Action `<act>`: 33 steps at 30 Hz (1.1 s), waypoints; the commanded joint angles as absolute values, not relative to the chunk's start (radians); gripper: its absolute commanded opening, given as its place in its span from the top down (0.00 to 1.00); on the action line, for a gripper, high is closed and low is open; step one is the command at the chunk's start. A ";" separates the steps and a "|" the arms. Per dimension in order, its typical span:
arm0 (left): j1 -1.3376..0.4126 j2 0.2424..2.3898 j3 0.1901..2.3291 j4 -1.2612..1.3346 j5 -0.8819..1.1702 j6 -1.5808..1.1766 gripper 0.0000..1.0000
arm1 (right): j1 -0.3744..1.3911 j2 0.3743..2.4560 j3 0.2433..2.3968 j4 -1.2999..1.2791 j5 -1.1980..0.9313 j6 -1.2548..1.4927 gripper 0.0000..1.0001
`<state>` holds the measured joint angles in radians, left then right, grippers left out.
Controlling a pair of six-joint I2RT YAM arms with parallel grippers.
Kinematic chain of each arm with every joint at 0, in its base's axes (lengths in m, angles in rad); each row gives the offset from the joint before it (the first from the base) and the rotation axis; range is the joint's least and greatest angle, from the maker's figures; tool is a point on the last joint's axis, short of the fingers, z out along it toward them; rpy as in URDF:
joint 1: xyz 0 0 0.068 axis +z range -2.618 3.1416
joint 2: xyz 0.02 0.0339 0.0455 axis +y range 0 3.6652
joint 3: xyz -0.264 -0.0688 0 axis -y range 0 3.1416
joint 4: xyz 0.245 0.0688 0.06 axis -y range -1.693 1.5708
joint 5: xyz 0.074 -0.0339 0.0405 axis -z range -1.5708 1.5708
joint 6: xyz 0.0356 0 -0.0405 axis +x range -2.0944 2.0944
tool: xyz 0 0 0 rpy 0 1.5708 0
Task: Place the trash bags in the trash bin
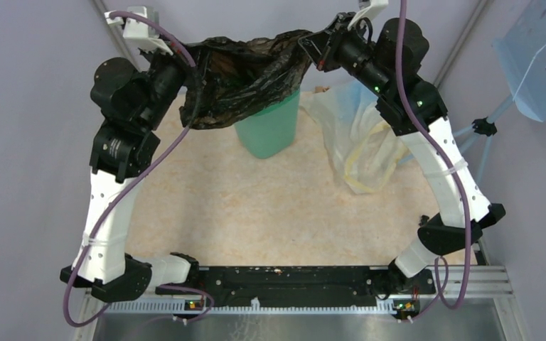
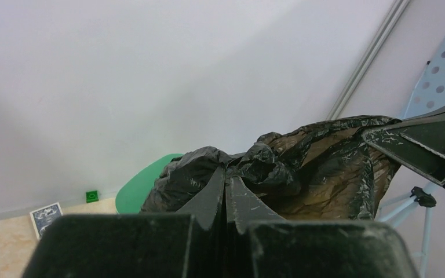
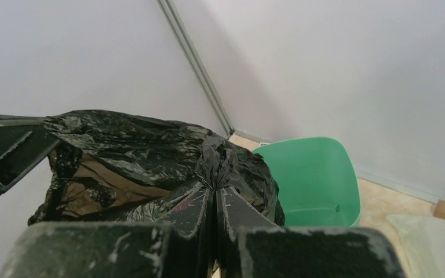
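Left tool (image 1: 192, 64) and right tool (image 1: 313, 44) both clenched on trash bag (image 1: 245, 74), stretched above far-side trash bin (image 1: 270, 131); risk of snagging the near rim and tipping bin if lowered off-centre

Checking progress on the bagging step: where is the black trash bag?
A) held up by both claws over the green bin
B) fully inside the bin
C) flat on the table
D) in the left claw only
A: the black trash bag hangs from the shut left claw and right claw, above the green bin.
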<state>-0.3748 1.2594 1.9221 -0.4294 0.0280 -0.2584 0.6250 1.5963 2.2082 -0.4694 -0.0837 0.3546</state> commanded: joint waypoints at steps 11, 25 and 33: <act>-0.257 1.466 1.996 -0.459 0.049 -0.279 1.00 | 0.499 1.653 2.170 -0.385 -0.136 0.441 1.00; -0.019 1.699 2.006 -0.359 0.413 -0.445 1.00 | 0.417 1.876 2.321 -0.574 -0.163 0.477 0.55; -0.015 1.597 1.838 -0.254 0.471 -0.480 1.00 | 0.417 1.797 2.150 -0.479 -0.390 0.609 0.35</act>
<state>-0.0196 1.6917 1.8904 -0.3679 0.4088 -0.4488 0.4221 1.8919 2.2356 -0.5755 -0.2390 0.5110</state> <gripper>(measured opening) 0.004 0.652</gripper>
